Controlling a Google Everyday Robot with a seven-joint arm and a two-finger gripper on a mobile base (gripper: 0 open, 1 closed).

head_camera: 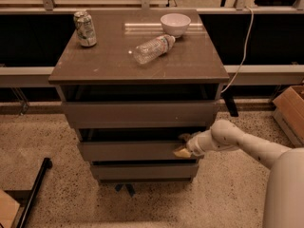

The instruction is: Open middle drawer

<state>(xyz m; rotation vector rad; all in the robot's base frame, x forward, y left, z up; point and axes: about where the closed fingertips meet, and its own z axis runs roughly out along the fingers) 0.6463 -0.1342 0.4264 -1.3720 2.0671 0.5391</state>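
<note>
The middle drawer [128, 151] is the second grey-brown front of the three in the cabinet, with a dark gap above its top edge. My gripper [182, 146] is at the right end of this front, at its top edge, touching or nearly touching it. The white arm [237, 144] reaches in from the lower right. The taller top drawer front [137, 114] is above and the narrow bottom front [142, 170] below. The drawer's inside is hidden.
On the cabinet top [109, 61] stand a can [85, 28], a white bowl [175, 24] and a plastic bottle [153, 48] lying on its side. A cardboard box [292, 110] sits at the right, a black pole [33, 194] on the floor at the left. A white cable [243, 51] hangs at the right.
</note>
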